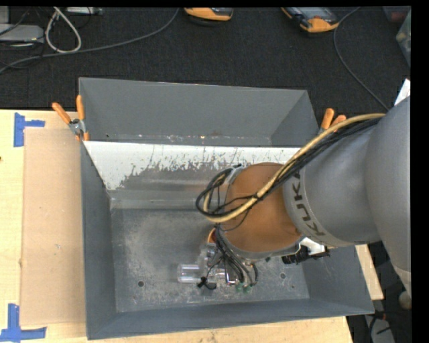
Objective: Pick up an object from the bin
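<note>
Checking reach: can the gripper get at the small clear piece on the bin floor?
Probably yes. The gripper sits low, right beside the clear piece, with bare bin floor on its other side and nothing lying over it.

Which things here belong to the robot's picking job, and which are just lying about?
Job: grey bin; gripper, low over the bin's floor; small clear thing beside it.
Lying about: looped cable on the dark floor beyond the bin; two orange-and-black objects at the top edge.
</note>
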`<state>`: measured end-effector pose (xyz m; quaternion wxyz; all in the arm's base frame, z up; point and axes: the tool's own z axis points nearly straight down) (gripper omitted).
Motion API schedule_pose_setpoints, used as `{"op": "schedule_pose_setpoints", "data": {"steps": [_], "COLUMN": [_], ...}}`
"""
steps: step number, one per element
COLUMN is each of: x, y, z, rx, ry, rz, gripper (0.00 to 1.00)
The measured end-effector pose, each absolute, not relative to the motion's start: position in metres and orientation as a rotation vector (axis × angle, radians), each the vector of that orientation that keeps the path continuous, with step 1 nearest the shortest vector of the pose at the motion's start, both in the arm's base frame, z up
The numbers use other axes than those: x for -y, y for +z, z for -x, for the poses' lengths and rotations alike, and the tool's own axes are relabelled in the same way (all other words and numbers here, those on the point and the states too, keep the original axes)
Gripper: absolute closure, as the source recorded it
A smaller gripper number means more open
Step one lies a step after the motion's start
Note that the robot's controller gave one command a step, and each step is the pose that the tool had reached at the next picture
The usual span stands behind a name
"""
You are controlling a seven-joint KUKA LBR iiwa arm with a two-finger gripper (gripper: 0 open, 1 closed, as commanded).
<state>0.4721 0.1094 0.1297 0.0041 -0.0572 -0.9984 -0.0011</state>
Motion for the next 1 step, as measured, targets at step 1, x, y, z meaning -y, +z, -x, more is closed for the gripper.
{"op": "schedule_pose_setpoints", "data": {"steps": [1], "x": [-0.1091], "y": [0.1625], "z": [-0.4712], "rx": [3.124], "ry": [-0.002], "rz": [0.18], "gripper": [1.0]}}
